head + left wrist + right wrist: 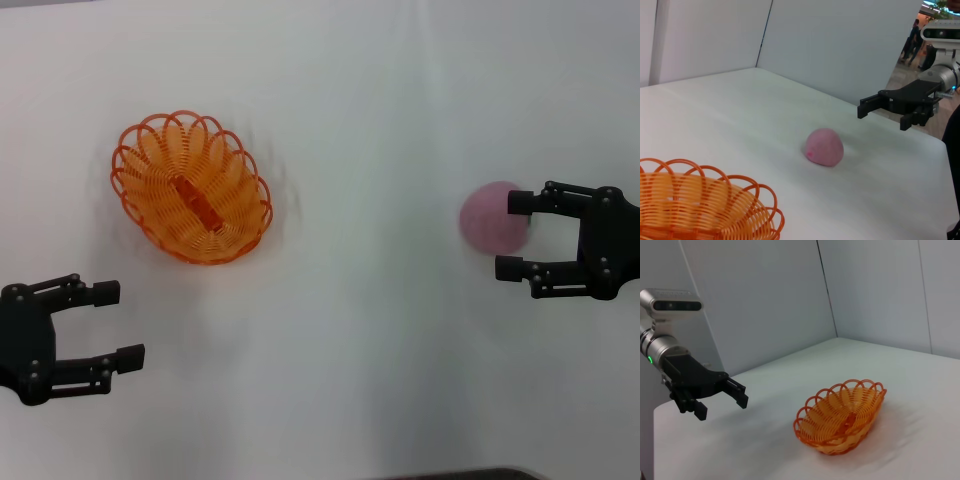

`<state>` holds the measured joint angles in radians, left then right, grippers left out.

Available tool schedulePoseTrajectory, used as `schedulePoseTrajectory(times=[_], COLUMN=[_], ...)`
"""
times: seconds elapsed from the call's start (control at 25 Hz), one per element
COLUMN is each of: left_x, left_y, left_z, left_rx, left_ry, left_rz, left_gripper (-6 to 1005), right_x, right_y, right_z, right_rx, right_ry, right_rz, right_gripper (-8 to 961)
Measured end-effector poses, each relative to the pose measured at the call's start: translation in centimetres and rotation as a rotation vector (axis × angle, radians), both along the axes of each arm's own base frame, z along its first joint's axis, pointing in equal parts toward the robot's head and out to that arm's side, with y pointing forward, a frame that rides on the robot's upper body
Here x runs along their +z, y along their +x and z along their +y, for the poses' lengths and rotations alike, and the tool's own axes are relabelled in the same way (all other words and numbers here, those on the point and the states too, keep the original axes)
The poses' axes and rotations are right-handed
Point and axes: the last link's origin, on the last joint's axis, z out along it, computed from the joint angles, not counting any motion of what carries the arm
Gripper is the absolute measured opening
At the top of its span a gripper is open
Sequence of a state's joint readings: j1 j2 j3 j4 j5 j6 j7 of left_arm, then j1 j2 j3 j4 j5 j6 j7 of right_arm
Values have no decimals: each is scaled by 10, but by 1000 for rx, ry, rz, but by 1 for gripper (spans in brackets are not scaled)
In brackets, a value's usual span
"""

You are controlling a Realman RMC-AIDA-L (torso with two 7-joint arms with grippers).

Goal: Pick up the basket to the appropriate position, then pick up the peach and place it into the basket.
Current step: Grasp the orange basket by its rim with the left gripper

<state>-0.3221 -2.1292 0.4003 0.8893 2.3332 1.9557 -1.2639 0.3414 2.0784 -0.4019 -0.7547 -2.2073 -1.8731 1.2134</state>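
Note:
The orange wire basket stands upright on the white table at the left; it also shows in the left wrist view and the right wrist view. The pink peach lies on the table at the right, also in the left wrist view. My right gripper is open, its fingertips at the peach's right side; the left wrist view shows this gripper raised above the table and clear of the peach. My left gripper is open and empty, below and left of the basket, also in the right wrist view.
The white table spreads between basket and peach. White panel walls stand behind it. Its edge lies well beyond the peach on the right side.

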Motion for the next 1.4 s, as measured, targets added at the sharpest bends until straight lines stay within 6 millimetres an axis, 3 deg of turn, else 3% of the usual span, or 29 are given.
schedulePoseTrajectory(times=[1.4], left_x=[1], left_y=[0], left_z=[1], left_rx=[14], left_ry=[4], left_rz=[-4], left_gripper=[841], right_x=[0], right_y=[-3], right_z=[3], right_rx=[12], right_ry=[0], right_rz=[4], right_gripper=[915])
